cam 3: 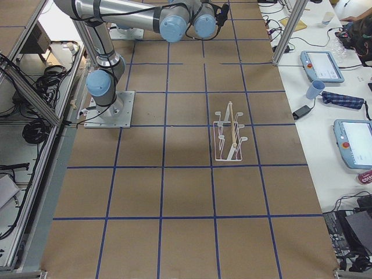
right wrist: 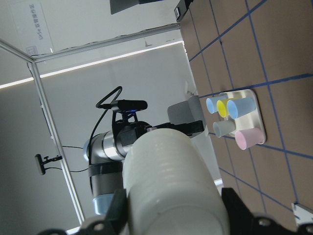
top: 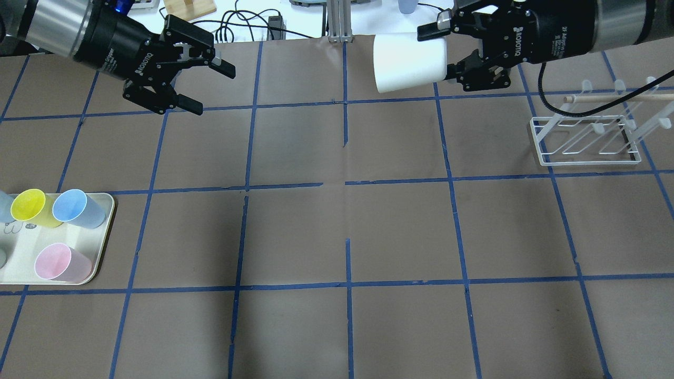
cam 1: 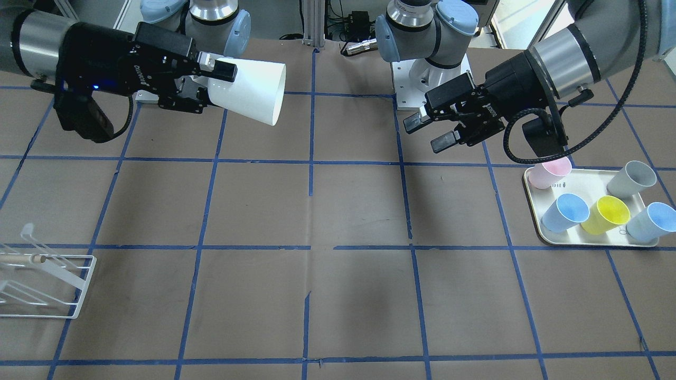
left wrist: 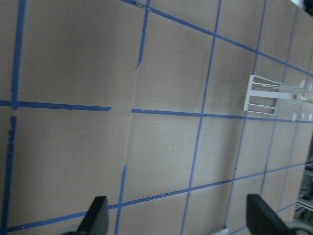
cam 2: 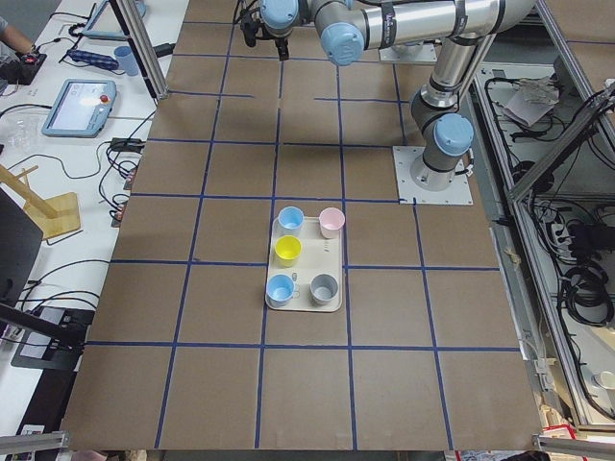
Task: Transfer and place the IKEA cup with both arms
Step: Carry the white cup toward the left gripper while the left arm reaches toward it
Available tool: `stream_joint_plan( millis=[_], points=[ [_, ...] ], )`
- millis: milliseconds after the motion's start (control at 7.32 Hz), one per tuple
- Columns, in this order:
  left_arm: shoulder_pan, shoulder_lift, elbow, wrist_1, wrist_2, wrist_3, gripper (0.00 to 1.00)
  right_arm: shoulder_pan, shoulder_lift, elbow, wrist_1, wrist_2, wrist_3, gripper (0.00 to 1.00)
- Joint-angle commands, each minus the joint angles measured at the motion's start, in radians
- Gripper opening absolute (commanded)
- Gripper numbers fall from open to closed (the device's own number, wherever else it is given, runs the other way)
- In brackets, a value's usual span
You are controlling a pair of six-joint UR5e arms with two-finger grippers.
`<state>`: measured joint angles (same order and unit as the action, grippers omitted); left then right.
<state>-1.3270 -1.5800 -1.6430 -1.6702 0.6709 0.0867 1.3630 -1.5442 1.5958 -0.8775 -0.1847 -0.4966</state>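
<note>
The IKEA cup [cam 1: 248, 92] is an off-white tapered tumbler held on its side above the table, its mouth pointing toward the table's middle. My right gripper [cam 1: 216, 84] is shut on its base end. The cup also shows in the overhead view [top: 410, 62] and fills the lower middle of the right wrist view [right wrist: 171, 186]. My left gripper [cam 1: 426, 133] is open and empty, hovering across the gap and pointing toward the cup. It also shows in the overhead view [top: 210, 88]. Its fingertips [left wrist: 95, 218] frame bare table in the left wrist view.
A cream tray [cam 1: 528, 182] on my left side holds a pink cup [cam 1: 550, 173], a grey cup [cam 1: 631, 179], a yellow cup [cam 1: 606, 214] and two blue cups. A white wire rack [top: 587, 139] with a wooden rod stands on my right side.
</note>
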Motion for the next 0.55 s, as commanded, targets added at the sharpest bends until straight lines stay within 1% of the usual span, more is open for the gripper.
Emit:
stream_joint_plan(
  millis=[0,137,410],
  points=[
    [0.011,0.015,-0.037,0.001,-0.246,0.004,1.0,0.074,0.027,0.004,0.079,0.131,0.001,0.22],
    [0.009,0.029,-0.037,0.0,-0.336,0.004,1.0,0.082,0.027,0.016,0.083,0.137,0.001,0.22],
    [-0.021,0.035,-0.035,0.0,-0.437,-0.001,1.0,0.111,0.026,0.023,0.086,0.143,0.01,0.22]
  ],
)
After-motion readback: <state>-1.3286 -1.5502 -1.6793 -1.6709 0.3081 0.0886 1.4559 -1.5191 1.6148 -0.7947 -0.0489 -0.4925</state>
